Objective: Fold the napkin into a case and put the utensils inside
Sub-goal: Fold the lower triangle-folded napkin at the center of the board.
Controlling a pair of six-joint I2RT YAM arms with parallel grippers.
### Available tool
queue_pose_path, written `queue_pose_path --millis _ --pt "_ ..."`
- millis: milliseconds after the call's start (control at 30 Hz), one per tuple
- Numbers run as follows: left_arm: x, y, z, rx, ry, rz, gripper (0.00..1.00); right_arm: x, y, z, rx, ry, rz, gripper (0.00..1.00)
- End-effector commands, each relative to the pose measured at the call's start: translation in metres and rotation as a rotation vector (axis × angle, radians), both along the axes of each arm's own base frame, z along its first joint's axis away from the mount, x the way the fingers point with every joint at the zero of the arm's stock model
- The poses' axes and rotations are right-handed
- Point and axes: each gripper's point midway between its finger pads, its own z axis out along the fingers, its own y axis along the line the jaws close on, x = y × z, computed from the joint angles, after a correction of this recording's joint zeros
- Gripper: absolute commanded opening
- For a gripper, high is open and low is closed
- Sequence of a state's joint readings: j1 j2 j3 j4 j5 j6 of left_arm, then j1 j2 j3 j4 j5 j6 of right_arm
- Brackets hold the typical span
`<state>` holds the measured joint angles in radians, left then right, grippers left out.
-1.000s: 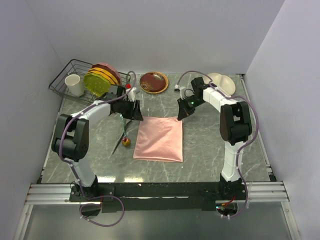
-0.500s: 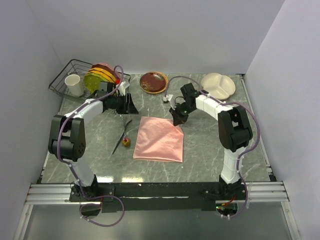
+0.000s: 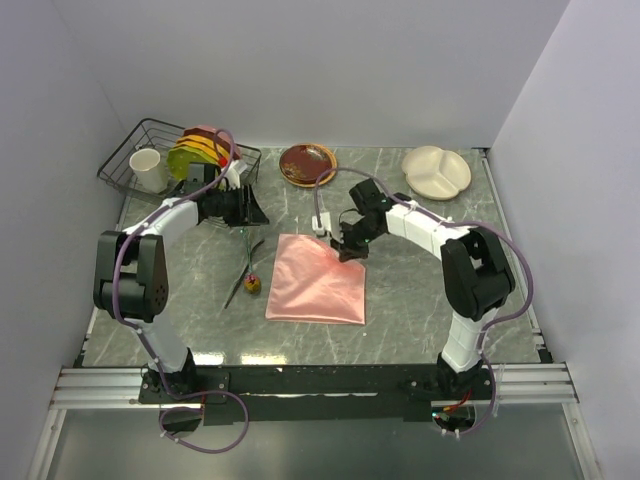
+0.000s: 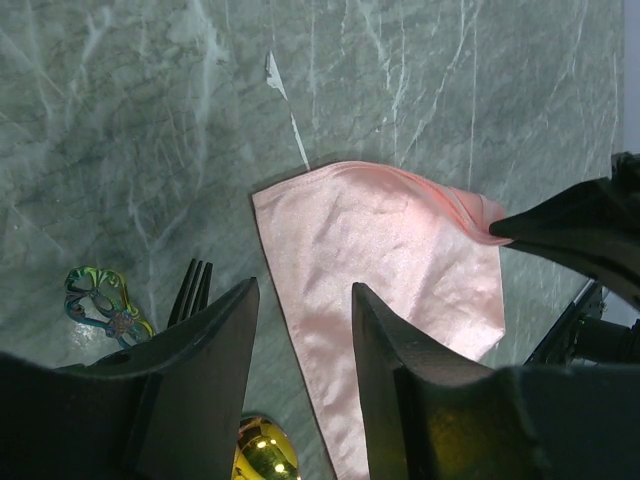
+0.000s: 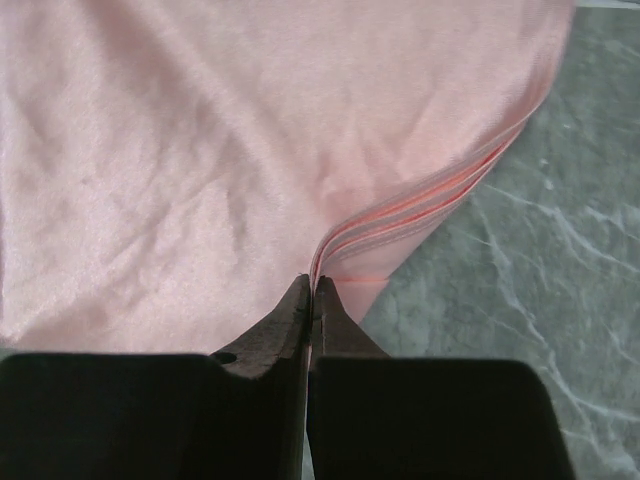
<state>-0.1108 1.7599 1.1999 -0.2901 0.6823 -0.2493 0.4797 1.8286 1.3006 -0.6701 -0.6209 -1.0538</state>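
Note:
The salmon-pink napkin (image 3: 318,280) lies folded as a squarish pad in the middle of the table. My right gripper (image 3: 350,247) is shut on its far right corner and holds that corner lifted over the cloth; the layered edge (image 5: 420,200) curves up into the shut jaws (image 5: 312,290). My left gripper (image 3: 258,212) is open and empty, above the table left of the napkin's far edge. The fork (image 3: 245,262) and gold spoon (image 3: 252,284) lie left of the napkin. In the left wrist view the fork tines (image 4: 193,285) and spoon bowl (image 4: 262,450) show by the napkin (image 4: 380,270).
A wire rack (image 3: 130,160) with a white mug (image 3: 149,170) and coloured plates (image 3: 200,150) stands at the far left. A brown plate (image 3: 307,164) and a cream divided plate (image 3: 437,171) sit along the far edge. The spoon's iridescent handle end lies near the fork.
My right gripper has moved left onto the napkin's far right corner, shut on it and drawn it inward. My left gripper has pulled back away from the napkin toward the rack.

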Motion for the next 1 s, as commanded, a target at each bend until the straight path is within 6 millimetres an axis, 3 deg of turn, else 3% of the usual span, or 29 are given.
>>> queue_pose_path --millis 0,300,567,700,767,867,967 --pt "0.008 0.005 0.024 -0.011 -0.070 0.019 0.48 -0.011 0.001 0.011 0.021 -0.137 0.186 0.00" --pt "0.006 0.010 0.024 -0.002 -0.082 0.015 0.48 -0.049 -0.017 -0.006 -0.013 -0.219 0.414 0.00" --pt "0.005 0.007 0.024 0.044 -0.137 -0.077 0.47 -0.056 -0.023 -0.014 -0.023 -0.377 0.614 0.00" --pt "0.008 -0.004 0.032 0.112 -0.240 -0.212 0.52 -0.055 -0.019 -0.009 0.000 -0.391 0.626 0.00" --pt "0.003 -0.009 0.026 0.152 -0.270 -0.312 0.58 -0.055 -0.018 -0.008 0.004 -0.403 0.639 0.00" --pt "0.004 -0.023 0.024 0.180 -0.328 -0.433 0.59 -0.060 -0.022 -0.011 0.001 -0.444 0.693 0.00" --pt "0.018 -0.041 0.033 0.206 -0.383 -0.525 0.59 -0.068 -0.026 -0.012 -0.003 -0.513 0.765 0.00"
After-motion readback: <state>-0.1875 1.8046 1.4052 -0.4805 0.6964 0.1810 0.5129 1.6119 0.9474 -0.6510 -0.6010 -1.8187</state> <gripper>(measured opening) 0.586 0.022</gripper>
